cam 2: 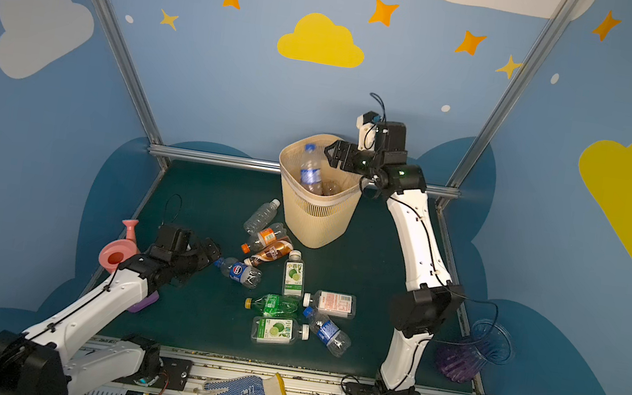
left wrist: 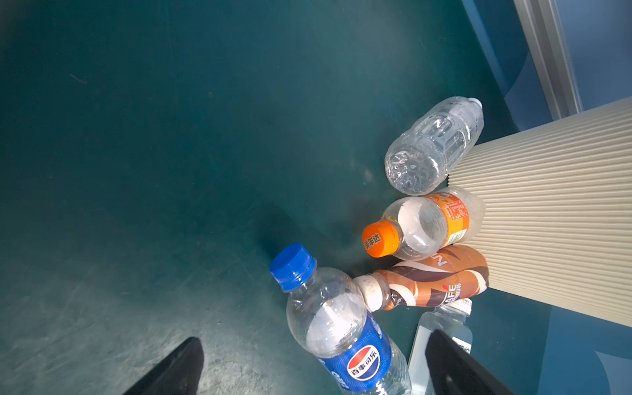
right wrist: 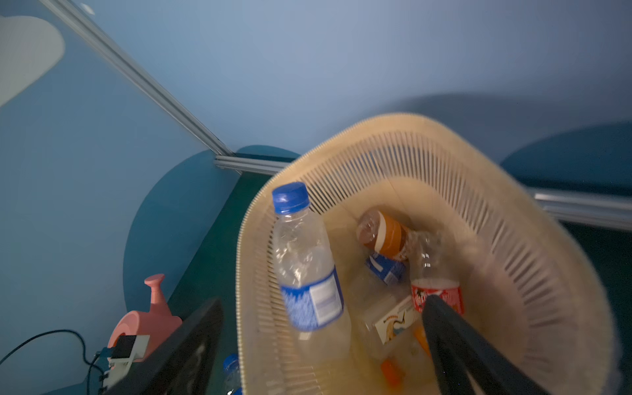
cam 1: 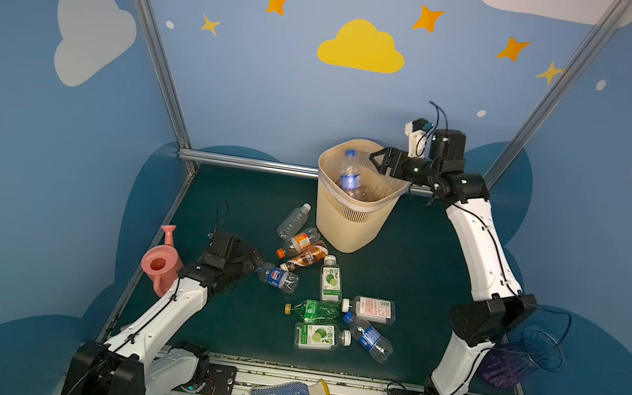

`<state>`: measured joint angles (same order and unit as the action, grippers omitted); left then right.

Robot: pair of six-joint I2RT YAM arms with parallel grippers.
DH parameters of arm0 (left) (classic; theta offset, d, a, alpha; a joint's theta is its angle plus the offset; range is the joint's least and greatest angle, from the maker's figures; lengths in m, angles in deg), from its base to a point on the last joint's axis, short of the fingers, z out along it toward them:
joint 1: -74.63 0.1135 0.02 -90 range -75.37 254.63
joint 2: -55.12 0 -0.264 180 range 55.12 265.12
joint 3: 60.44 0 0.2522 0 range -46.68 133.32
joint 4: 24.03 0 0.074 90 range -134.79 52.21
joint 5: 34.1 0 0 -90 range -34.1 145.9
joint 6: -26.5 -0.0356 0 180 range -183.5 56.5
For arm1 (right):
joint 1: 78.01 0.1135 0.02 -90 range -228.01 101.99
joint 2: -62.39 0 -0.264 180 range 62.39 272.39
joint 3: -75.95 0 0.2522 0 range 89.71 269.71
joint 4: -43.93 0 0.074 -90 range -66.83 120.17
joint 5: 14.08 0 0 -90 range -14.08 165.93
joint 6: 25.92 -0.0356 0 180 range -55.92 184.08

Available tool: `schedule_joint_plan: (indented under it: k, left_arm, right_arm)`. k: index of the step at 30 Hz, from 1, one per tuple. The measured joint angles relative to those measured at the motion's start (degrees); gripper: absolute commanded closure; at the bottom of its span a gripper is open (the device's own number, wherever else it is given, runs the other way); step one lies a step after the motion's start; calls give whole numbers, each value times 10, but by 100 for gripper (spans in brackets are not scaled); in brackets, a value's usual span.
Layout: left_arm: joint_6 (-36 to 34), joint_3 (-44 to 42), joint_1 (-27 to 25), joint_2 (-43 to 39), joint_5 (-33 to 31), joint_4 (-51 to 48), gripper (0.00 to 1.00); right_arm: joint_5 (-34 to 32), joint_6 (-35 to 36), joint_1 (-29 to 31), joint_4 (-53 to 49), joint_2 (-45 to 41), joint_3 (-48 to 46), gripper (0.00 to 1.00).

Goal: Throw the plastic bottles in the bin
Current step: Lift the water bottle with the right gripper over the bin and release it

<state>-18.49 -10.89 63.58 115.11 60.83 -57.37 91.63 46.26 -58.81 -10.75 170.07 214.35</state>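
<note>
Right gripper (cam 1: 375,160): spread, empty, over bin (cam 1: 343,227) rim.
Blue-capped bottle (cam 1: 348,173): loose in bin mouth.
Left gripper (cam 1: 256,260): spread, near Pepsi bottle (cam 1: 278,278).

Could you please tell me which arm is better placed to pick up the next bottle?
Left, likely: the left arm holds its jaws open by the Pepsi bottle on the mat, while the right arm reaches over the bin.
</note>
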Motion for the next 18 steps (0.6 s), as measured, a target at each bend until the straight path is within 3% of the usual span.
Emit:
schedule_joint_plan:
  k: [4,10,14,18]
  left_arm:
    - [0,0,0,-27,-9,-9,0]
    - [20,0,-12,-52,-17,-13,0]
    - [42,0,-55,-51,-24,-13,0]
    - [74,0,-111,-19,-29,1,1]
  right_arm:
    - [-39,7,-20,-7,-71,-35,3]
    - [-71,14,-42,55,-260,-72,3]
    - [-69,5,-67,109,-360,-193,3]
    - [-67,-17,-108,133,-398,-367,3]
